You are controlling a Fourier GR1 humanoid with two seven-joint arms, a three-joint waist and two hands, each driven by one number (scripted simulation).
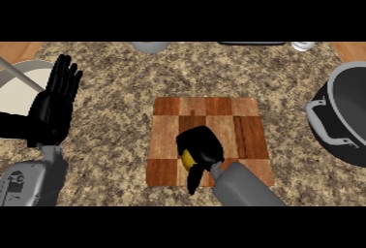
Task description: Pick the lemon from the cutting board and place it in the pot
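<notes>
One lemon [187, 159] shows as a yellow sliver over the cutting board [172, 121], enclosed by the curled fingers [194, 180] of the right hand [204, 147]. Well apart, the pot [333, 93] stands at the counter's [114, 87] right edge. Left hand [55, 99] rests at left, fingers straight and close together.

I see the cutting board [214, 109] lying mid-worktop [114, 97], nearer the front edge. The lemon [187, 159] sits on the board's front left part, with my right hand [202, 147] curled over it. The pot [343, 116] stands at the worktop's right edge, well apart from the board. My left hand [57, 99] rests at the left edge, fingers up.
</notes>
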